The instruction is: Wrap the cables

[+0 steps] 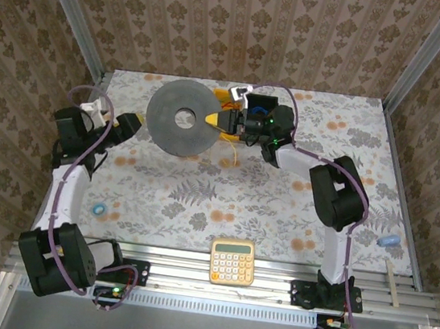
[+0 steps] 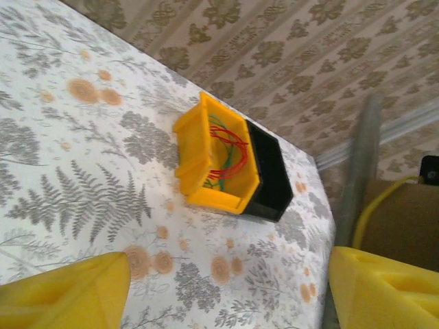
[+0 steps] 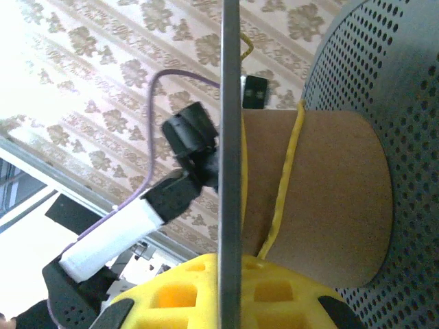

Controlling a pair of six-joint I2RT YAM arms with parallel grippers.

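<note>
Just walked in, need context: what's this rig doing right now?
The right gripper holds a gray spool by its flange at the far side of the table. A yellow cord crosses the spool's cardboard core, so wrapping looks underway. The left gripper is open beside the spool and holds nothing.
</note>
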